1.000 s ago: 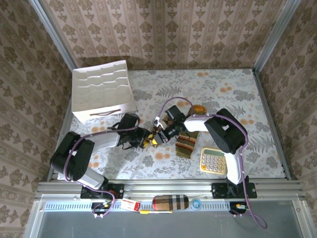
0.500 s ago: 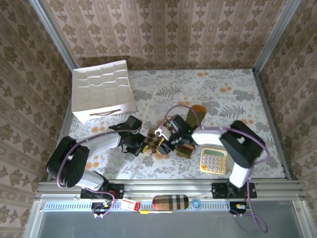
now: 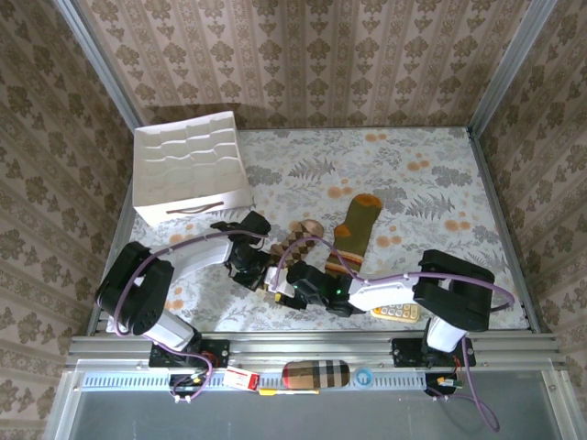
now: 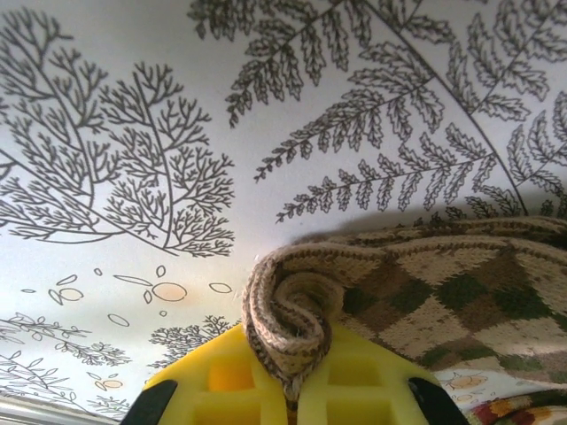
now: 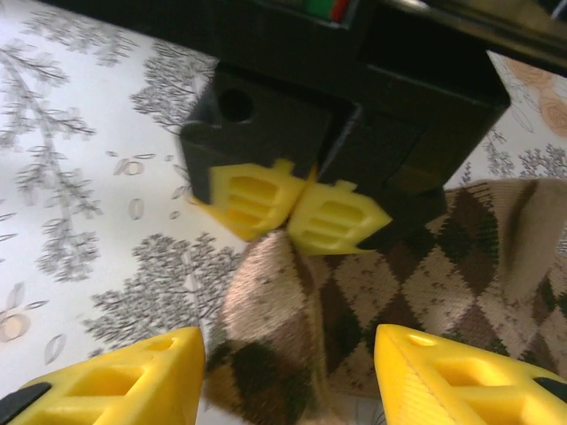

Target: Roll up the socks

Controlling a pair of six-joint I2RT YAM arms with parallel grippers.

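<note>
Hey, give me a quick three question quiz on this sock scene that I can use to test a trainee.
1. True or false: the left end effector is shut on one end of the argyle sock.
2. Pick one: the right end effector is A) open, B) shut on the argyle sock, C) shut on nothing.
3. Fill in the blank: the toe of the green sock is coloured ____.

Key: 1 true; 2 A; 3 orange.
</note>
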